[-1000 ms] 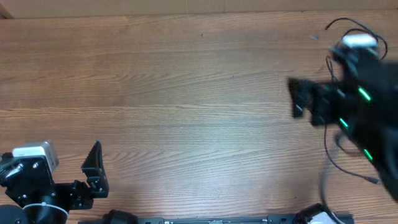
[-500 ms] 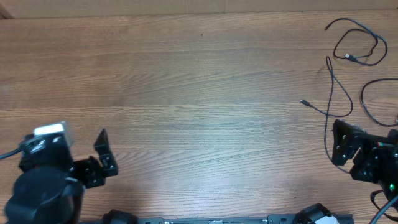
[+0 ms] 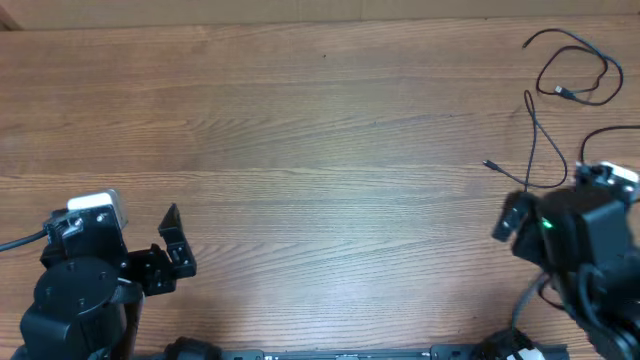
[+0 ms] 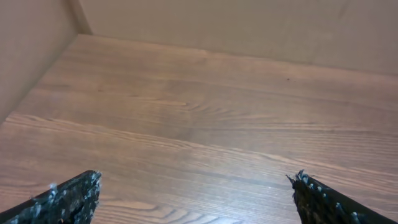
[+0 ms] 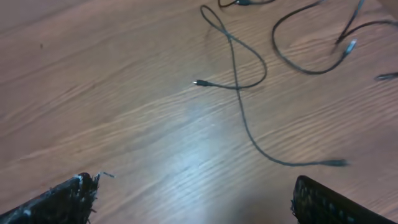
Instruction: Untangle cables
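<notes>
While both arms sit low along its near edge, a broad brown wood-grain bench [image 3: 300,130] fills the overhead view; a pale tan wall [image 4: 249,25] rises along its far edge and left edge in the left wrist view.

The left arm [image 3: 80,300], black with a white block on top, is at the near left corner; the right arm [image 3: 580,235], black with a small green light, is by the right edge, close to the near right corner.

The left jaws are released and spread wide; their two dark fingertips [image 4: 68,199] show at the lower corners of the left wrist view with only wood between them, grasping nothing. The right jaws are likewise released and spread wide; their fingertips [image 5: 59,199] sit at the lower corners of the right wrist view, again with only bench between them.

The cables [image 3: 565,93] are thin black cords lying flat on the bench at its far right corner and down along the right edge, beyond the right jaws and apart from them; the left jaws are well apart from them, across the bench.

One cord forms an open loop nearest the far right corner; a second, longer cord [image 5: 238,99] runs from there toward the near edge, crossing itself once in a small loop, with a small plug end [image 5: 198,82] pointing toward the bench's middle; a third cord [image 5: 308,72] curves beside it toward the right edge, ending, as far as can be told, in a small silvery plug [image 5: 351,45].
</notes>
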Robot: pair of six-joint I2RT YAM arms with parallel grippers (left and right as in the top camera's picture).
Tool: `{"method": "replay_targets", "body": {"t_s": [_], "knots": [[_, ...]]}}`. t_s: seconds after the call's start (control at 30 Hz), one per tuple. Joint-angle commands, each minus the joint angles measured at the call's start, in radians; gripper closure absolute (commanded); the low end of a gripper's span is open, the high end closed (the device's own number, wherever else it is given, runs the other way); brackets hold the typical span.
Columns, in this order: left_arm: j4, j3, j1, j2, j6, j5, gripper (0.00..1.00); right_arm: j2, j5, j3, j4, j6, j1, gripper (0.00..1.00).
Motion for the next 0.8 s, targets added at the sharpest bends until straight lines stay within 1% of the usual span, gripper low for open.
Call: {"method": "replay_targets", "body": {"t_s": [0.0, 0.17, 0.23, 0.3, 0.33, 0.37, 0.43, 0.5, 0.67, 0.77], "knots": [[0.032, -0.002, -0.007, -0.011, -0.002, 0.038, 0.00, -0.006, 0.030, -0.094, 0.107, 0.051, 0.005, 0.00], [0.101, -0.002, -0.007, -0.011, -0.003, 0.094, 0.01, -0.006, 0.077, -0.156, 0.259, 0.033, 0.005, 0.00], [0.112, -0.002, -0.007, -0.011, -0.003, 0.135, 0.01, -0.006, 0.069, -0.159, 0.311, -0.021, 0.005, 0.00], [0.114, -0.002, -0.007, -0.011, -0.003, 0.164, 0.00, -0.005, 0.033, -0.159, 0.367, -0.111, 0.005, 0.00], [0.114, -0.002, -0.007, -0.011, -0.003, 0.181, 0.00, -0.002, -0.017, -0.159, 0.407, -0.194, 0.005, 0.00], [0.114, -0.002, -0.007, -0.011, -0.003, 0.182, 0.00, 0.000, -0.043, -0.159, 0.421, -0.230, 0.005, 0.00], [0.114, -0.002, -0.007, -0.011, -0.002, 0.181, 0.00, 0.018, -0.182, -0.159, 0.470, -0.395, 0.005, 0.00], [0.114, -0.002, -0.007, -0.011, -0.002, 0.180, 0.00, 0.042, -0.247, -0.159, 0.484, -0.454, 0.005, 0.00], [0.082, -0.003, -0.007, -0.011, -0.002, 0.181, 0.00, 0.129, -0.250, -0.159, 0.484, -0.446, 0.005, 0.00], [0.046, -0.003, -0.007, -0.011, -0.002, 0.181, 0.00, 0.143, -0.250, -0.159, 0.492, -0.425, 0.005, 0.00]]}}
